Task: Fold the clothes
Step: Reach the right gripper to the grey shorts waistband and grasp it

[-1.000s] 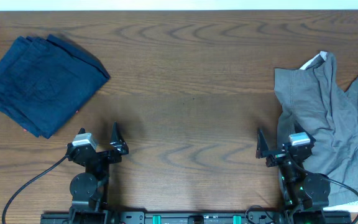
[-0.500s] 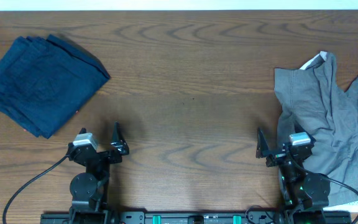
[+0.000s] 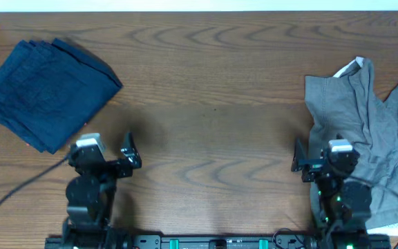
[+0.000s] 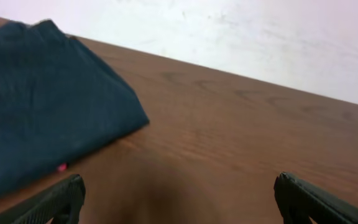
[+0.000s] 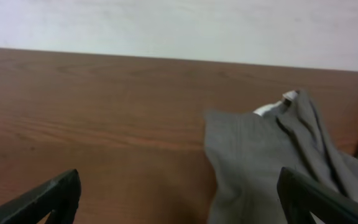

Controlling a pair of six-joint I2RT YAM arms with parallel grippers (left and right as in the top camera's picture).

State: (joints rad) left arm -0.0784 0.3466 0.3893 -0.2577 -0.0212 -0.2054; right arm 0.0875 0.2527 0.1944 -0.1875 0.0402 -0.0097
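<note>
The grey trousers (image 3: 365, 117) lie crumpled at the right side of the table, with the white waistband label (image 3: 347, 67) at their far end. They also show in the right wrist view (image 5: 266, 155). My right gripper (image 3: 320, 158) is open and empty. It hovers at the trousers' left edge, with its right finger over the fabric (image 5: 179, 190). My left gripper (image 3: 106, 155) is open and empty over bare wood near the front left (image 4: 178, 190). It is far from the trousers.
A dark navy-blue folded garment (image 3: 47, 90) lies at the far left, and shows in the left wrist view (image 4: 36, 106). The wooden table (image 3: 213, 104) spans the view. A white wall (image 5: 179, 25) stands behind its far edge.
Both arms have shifted slightly away from the front edge, and their wrist housings sit a little higher in the overhead view. Both grippers stay open. The clothes have not moved.
</note>
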